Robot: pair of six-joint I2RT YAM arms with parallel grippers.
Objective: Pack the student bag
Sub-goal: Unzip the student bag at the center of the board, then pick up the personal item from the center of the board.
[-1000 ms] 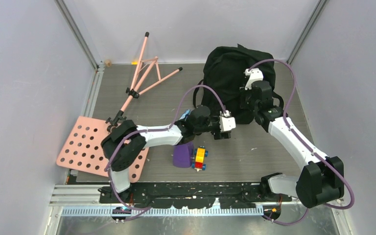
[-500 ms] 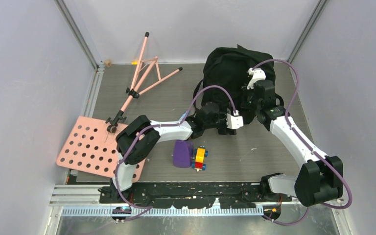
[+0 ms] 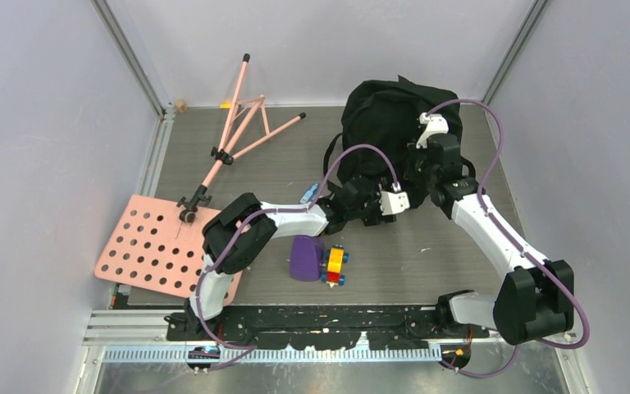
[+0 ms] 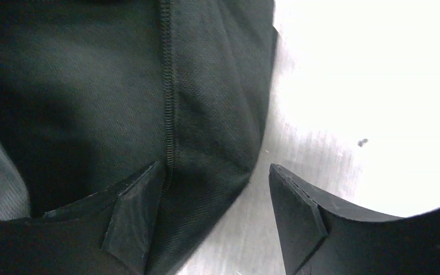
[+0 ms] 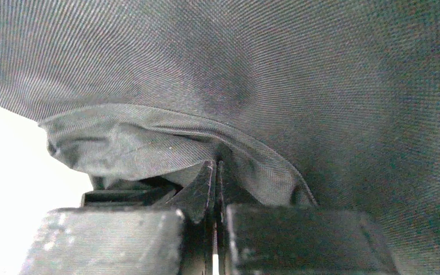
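Found the bag (image 3: 385,123) slumped at the far right of the worktop (image 3: 279,156), close to the back wall. Saw the left gripper (image 4: 212,186) at the bag's near edge with jaws spread wide and gripping nothing: one finger (image 4: 132,223) over the black cloth just beside the zip (image 4: 168,114), the other over bare worktop, the bag's corner in the gap between them. Could not tell whether pressing on the cloth or only hanging above it. Saw the right gripper (image 5: 215,177) higher on the bag's front, jaws pressed together and pinching a gathered fold of the cloth, a ridge of fabric drawn right up to the tips. Noted a purple container (image 3: 306,258) and a stack of coloured blocks (image 3: 335,265) just beside each other near the worktop's front, well apart from the bag, and a pink stand (image 3: 238,131) with a holed pink plate (image 3: 152,246) off to the left. Compared with a second before: found the left arm stretched farther right, elbow swung in from the plate's edge toward the middle, gripper brought lower by the bag's near edge. Found a small blue thing (image 3: 308,195) uncovered behind that arm. Found the right gripper nudged slightly right on the bag, with bag, container, blocks and stand unmoved.
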